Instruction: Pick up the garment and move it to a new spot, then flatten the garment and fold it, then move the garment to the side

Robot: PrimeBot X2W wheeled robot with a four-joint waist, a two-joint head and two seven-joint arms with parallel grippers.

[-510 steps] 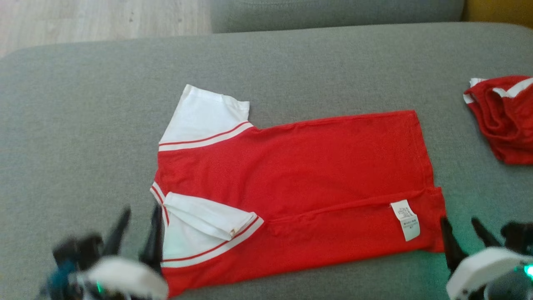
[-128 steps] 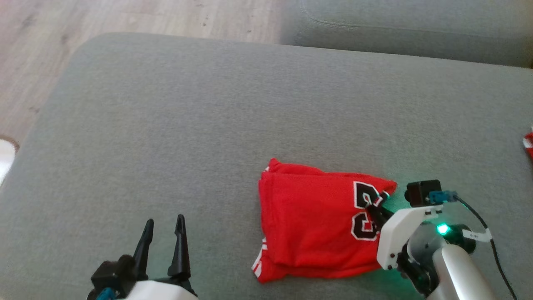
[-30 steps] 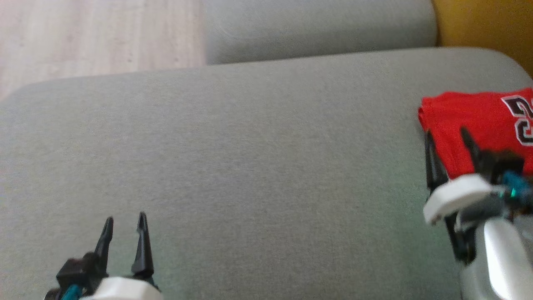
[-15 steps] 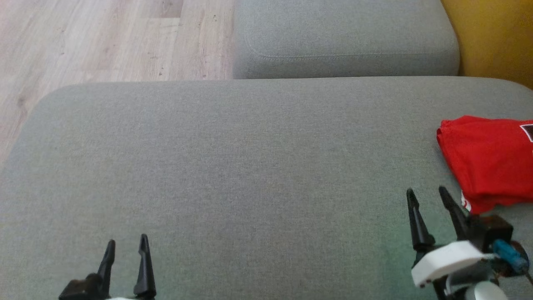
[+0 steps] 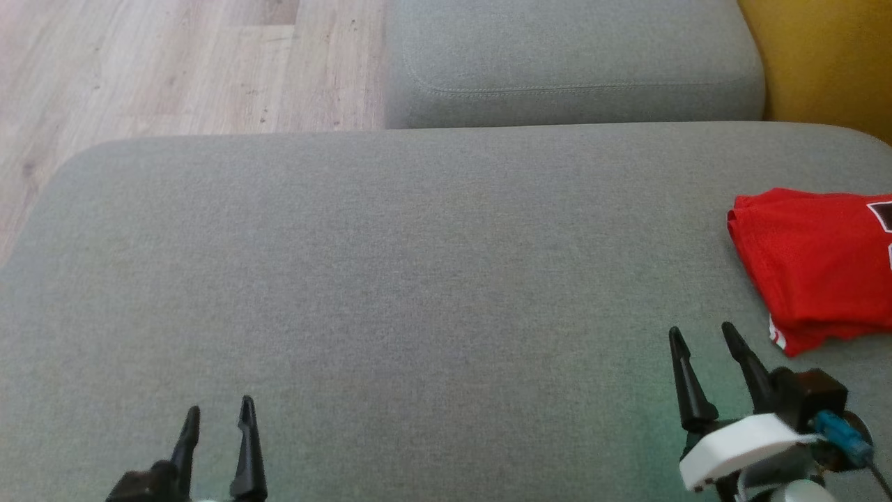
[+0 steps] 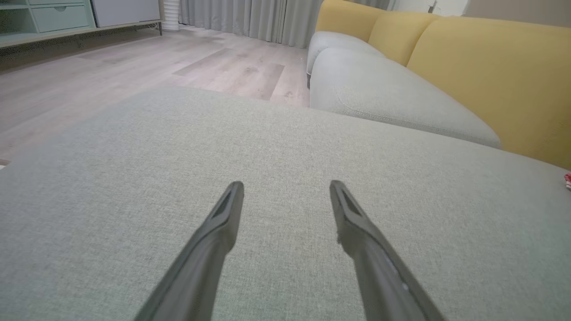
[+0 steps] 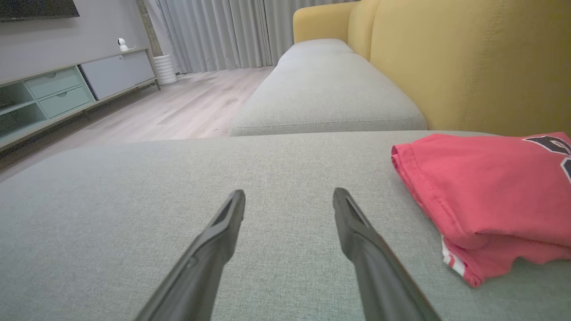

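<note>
Right gripper (image 5: 701,330) has pulled back off the garment (image 5: 815,265) since about four seconds ago, when its fingers were on the printed corner. It now sits just beside the near-left corner, not touching, fingers apart and nothing between them. Head camera has also swung, so the garment's jump to the frame's right edge is partly a view shift. Over the last half second there is only a small drift of the right arm. Left gripper (image 5: 219,406) is at lower left, fingers likewise spread and empty, well apart from the garment, hovering over bare grey seat cushion (image 5: 390,265). The wrist views agree: left gripper (image 6: 286,184) and right gripper (image 7: 289,192) each show two separated fingers over fabric. The garment is folded and lying flat on the cushion's right side, near the yellow backrest (image 5: 829,63). Its rounded fold edge faces left toward the cushion's middle. A white-striped trim (image 5: 775,335) peeks out at the near-left corner and a black-and-white number print (image 5: 881,216) sits at the far right. The long axis looks left-to-right across the cushion, but the frame cuts it off, so that is not certain. From the right wrist the garment (image 7: 486,191) lies right of the fingers, stacked in layers. Count: two red garments, two grippers, two grey cushions, the second cushion (image 5: 571,63) behind the first. Wood floor (image 5: 174,63) is at upper left.
</note>
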